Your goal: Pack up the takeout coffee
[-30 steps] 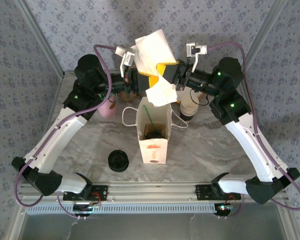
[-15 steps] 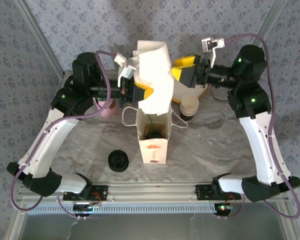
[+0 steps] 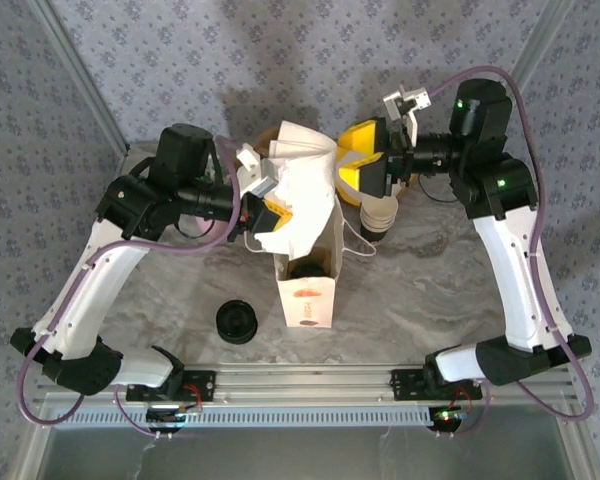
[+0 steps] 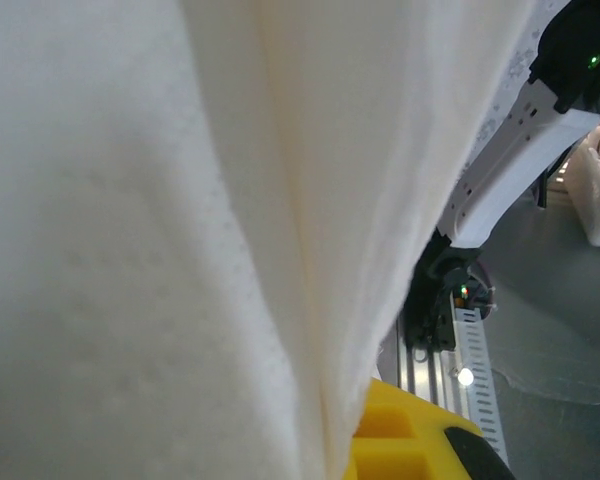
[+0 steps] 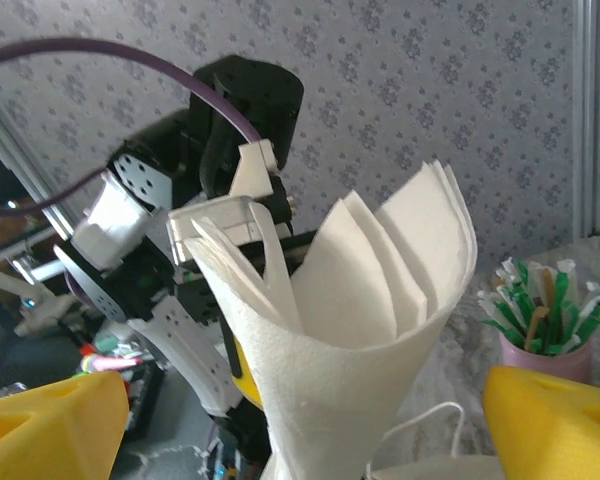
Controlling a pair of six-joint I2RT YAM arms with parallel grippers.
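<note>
A bunch of white napkins [image 3: 302, 185] hangs over the open mouth of the white paper bag [image 3: 306, 295], pinched in my left gripper [image 3: 271, 207], which is shut on them. The napkins [image 4: 180, 230] cover most of the left wrist view, beside one yellow finger [image 4: 412, 442]. My right gripper [image 3: 364, 162] stands open just right of the napkins and apart from them. In the right wrist view its fingers [image 5: 50, 425] stand wide on either side of the napkins [image 5: 370, 330]. Down in the bag a dark round top [image 3: 305, 268] shows, which looks like the takeout coffee's lid.
A stack of lidless cream cups [image 3: 378, 215] stands right of the bag, under the right gripper. A low pile of black lids [image 3: 236, 321] lies front left of the bag. A pink cup of green stirrers [image 5: 543, 352] stands at the back. The bag's string handles [image 3: 356, 240] loop outward.
My right gripper has let go of the napkins, opened wide and drawn back to the right. The left gripper has brought the napkins lower, toward the bag's mouth.
</note>
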